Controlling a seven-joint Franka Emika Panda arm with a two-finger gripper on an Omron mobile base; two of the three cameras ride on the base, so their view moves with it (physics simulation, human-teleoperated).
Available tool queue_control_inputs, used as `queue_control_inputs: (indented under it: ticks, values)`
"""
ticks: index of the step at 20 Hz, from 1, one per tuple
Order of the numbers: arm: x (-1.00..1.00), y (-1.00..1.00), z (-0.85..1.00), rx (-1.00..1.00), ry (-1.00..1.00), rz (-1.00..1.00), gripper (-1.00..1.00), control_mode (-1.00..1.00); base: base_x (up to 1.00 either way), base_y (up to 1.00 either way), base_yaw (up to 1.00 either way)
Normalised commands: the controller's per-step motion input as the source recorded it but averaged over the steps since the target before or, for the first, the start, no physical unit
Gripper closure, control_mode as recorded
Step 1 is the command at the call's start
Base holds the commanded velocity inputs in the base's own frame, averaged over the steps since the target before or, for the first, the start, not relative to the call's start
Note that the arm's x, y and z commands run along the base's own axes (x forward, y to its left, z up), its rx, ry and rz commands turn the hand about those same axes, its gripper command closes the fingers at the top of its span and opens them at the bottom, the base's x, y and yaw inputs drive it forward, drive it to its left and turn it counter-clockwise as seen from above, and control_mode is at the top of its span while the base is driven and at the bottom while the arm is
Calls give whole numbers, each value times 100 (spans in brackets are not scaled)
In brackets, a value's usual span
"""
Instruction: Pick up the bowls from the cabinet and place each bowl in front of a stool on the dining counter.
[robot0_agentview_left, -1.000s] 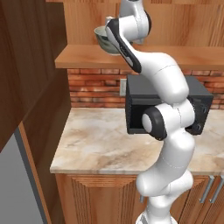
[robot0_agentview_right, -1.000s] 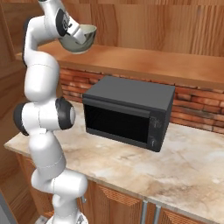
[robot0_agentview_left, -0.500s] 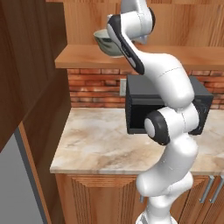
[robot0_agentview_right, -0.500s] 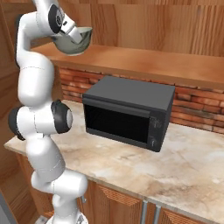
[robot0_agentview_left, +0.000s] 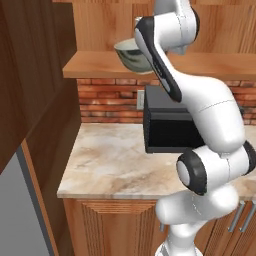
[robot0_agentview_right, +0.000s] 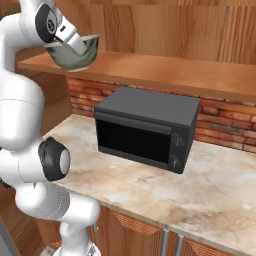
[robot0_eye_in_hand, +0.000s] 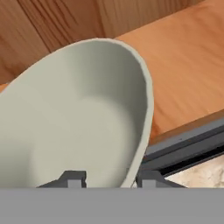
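A grey-green bowl (robot0_agentview_left: 129, 59) with a pale inside hangs tilted at the front edge of the cabinet (robot0_agentview_left: 95, 65) shelf. My gripper (robot0_agentview_right: 80, 47) is shut on the bowl's rim, one finger inside the bowl (robot0_agentview_right: 67, 59) and one outside. In the hand view the pale inside of the bowl (robot0_eye_in_hand: 74, 118) lies just ahead of my gripper (robot0_eye_in_hand: 109, 177), and the rim runs down between the two fingertips (robot0_eye_in_hand: 146, 178). The wooden shelf of the cabinet (robot0_eye_in_hand: 188, 65) shows behind the bowl. The stool and the dining counter are out of view.
A black microwave (robot0_agentview_right: 145, 127) stands on the narrow marbled worktop (robot0_agentview_right: 210, 185) under the shelf, against a brick wall (robot0_agentview_left: 105, 100). A tall wooden panel (robot0_agentview_left: 35, 100) rises at the left. Ribbed base cupboards (robot0_agentview_left: 115, 225) sit below the worktop.
The hand and the bowl have come a little lower and outward, toward the shelf's front edge. The jaws are still shut on the rim.
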Motion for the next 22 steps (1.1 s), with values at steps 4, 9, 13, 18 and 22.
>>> queue_control_inputs:
  ticks: [4,9,13,18,22]
  values:
    - [-100,-25,-9,0,-20,0,100,-100,0,0,0]
    - [-100,-2,-45,0,-28,3,100,-100,0,0,0]
    - [-100,-3,-52,2,-38,11,100,-100,0,0,0]
    - [-100,-26,-10,11,-25,13,100,-100,0,0,0]
    - [-98,-31,0,13,-11,14,100,-100,0,0,0]
